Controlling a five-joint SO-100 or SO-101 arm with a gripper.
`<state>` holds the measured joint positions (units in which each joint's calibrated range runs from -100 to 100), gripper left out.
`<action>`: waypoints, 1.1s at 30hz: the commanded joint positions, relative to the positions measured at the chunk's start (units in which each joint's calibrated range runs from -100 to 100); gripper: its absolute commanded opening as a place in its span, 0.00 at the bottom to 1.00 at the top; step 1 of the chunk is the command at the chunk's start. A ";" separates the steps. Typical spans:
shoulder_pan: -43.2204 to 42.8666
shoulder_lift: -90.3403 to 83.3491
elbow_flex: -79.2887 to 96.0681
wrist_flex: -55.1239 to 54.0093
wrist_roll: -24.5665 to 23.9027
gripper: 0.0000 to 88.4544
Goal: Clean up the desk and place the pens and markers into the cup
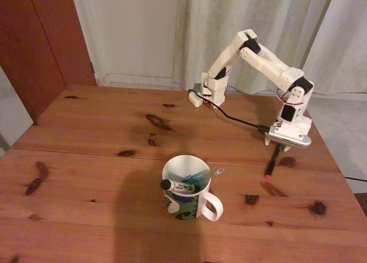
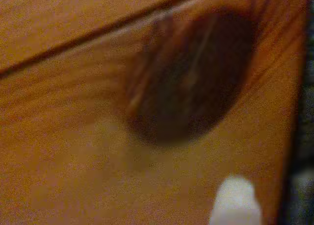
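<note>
The cup (image 1: 186, 203), patterned outside and white inside, stands at the front middle of the desk (image 1: 86, 160) in the fixed view. The white marker with a black cap (image 1: 175, 186) and the teal pen (image 1: 206, 174) lean inside it. A black pen with a pink-red end (image 1: 273, 161) lies on the wood at the right. My gripper (image 1: 275, 144) is down at the desk over that pen's far end; its jaws are hard to read. The blurred wrist view shows the desk (image 2: 59, 137) very close, a dark knot (image 2: 191, 83) and one white fingertip (image 2: 235, 200).
A black cable (image 1: 235, 118) runs over the desk from the arm's base (image 1: 209, 91) at the back to the gripper. The desk's right edge (image 1: 335, 160) is close beside the gripper. A seam (image 1: 86, 153) crosses the planks. Curtains hang behind.
</note>
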<state>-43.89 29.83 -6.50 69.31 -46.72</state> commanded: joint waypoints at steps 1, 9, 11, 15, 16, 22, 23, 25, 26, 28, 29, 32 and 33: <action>-0.46 -0.74 -5.23 1.02 -0.27 0.25; -0.38 -0.58 -6.85 4.89 -0.27 0.25; -0.21 -0.58 -5.59 4.71 -0.27 0.25; 0.19 -0.58 -4.41 4.28 -0.22 0.25; 0.27 -0.58 -4.14 4.28 -0.22 0.25; 3.00 -0.58 -2.25 3.68 0.36 0.25; 3.40 -0.58 -1.98 2.82 0.36 0.25; 4.61 -0.58 -1.26 1.10 0.36 0.25; 5.01 -0.58 -0.99 0.50 0.36 0.25; 5.74 -0.58 -0.36 -0.10 0.41 0.25; 5.90 -0.58 0.00 -0.10 0.41 0.25; 6.06 -0.58 1.18 -0.10 0.98 0.25; 6.06 -0.58 1.54 -0.10 1.04 0.25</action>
<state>-38.32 29.92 -5.31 69.72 -46.32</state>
